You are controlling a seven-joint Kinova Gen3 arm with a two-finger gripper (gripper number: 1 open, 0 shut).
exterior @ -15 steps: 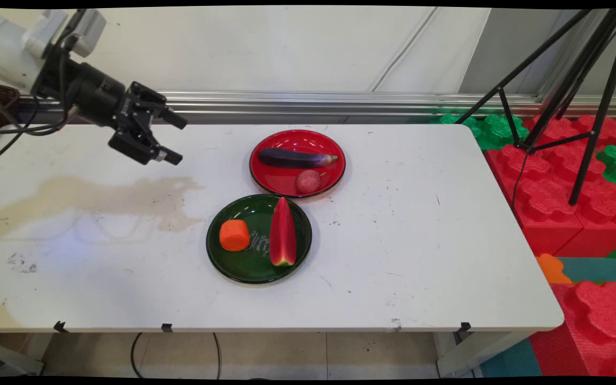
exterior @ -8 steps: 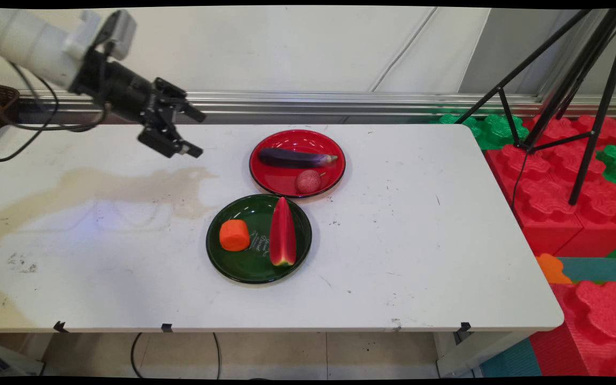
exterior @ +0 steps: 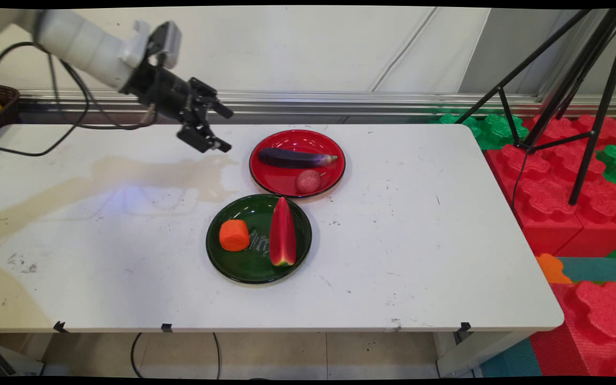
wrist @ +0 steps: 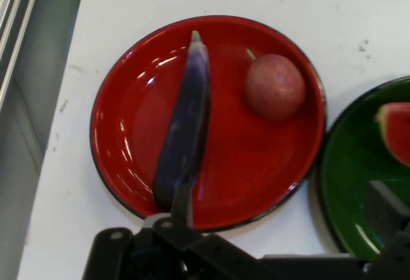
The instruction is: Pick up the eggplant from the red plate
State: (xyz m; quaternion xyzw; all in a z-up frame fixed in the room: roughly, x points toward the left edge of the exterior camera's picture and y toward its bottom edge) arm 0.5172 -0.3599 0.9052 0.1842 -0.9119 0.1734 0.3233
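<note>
we see the gripper (exterior: 224, 128) spread wide and empty, hovering just left of the red plate (exterior: 335, 171); on it lie an eggplant (exterior: 294, 158) and a round fruit (exterior: 308, 181); the green plate (exterior: 244, 267) holds a carrot chunk (exterior: 233, 235) and a melon slice (exterior: 283, 233)

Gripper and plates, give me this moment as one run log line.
gripper: open, empty, in air left of red plate | red plate: eggplant, round red fruit | green plate: orange chunk, watermelon slice

White arm (exterior: 81, 43) — black fingers (exterior: 223, 110), black cables (exterior: 67, 107) hanging.
</note>
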